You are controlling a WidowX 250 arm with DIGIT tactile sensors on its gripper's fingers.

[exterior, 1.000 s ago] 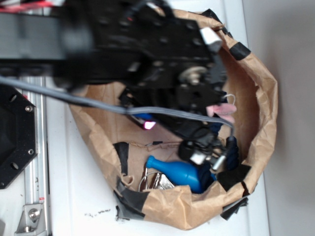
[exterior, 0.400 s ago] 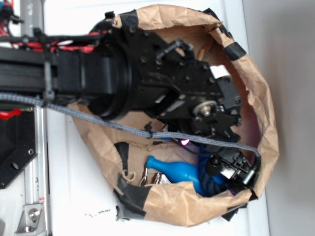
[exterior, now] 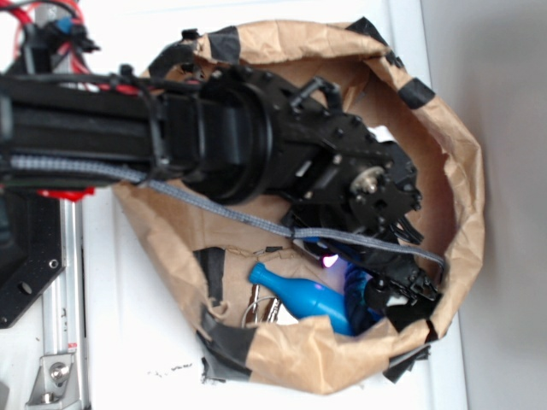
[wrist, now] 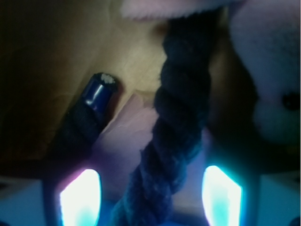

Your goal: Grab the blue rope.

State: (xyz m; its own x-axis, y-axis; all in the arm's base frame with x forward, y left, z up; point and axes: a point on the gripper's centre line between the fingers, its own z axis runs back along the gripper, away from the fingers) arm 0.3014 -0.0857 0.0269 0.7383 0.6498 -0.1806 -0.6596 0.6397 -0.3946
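1. between the two glowing fingertips (wrist: 80, 195) in the wrist view runs the thick dark navy twisted cotton rope (wrist: 181, 127), rising from the near edge toward the far side.
2. the black robot hand (wrist: 150, 197) stands apart, one finger on each side of the rope, not yet pressing it as far as can be seen.
3. down in the crumpled brown paper bag (exterior: 466, 196) the rope lies near the right wall, just beside the bright blue smooth plastic bottle-shaped toy (exterior: 295, 295); a pale pink plush (wrist: 263, 94) sits to its right.
4. it looks soft, light and limp, so it should squash under the fingers and droop once lifted.
5. its twisted, fuzzy strands likely give good grip, with little risk of slipping.
6. the straight stretch between the fingers seems the best place to take hold, clear of the plush.
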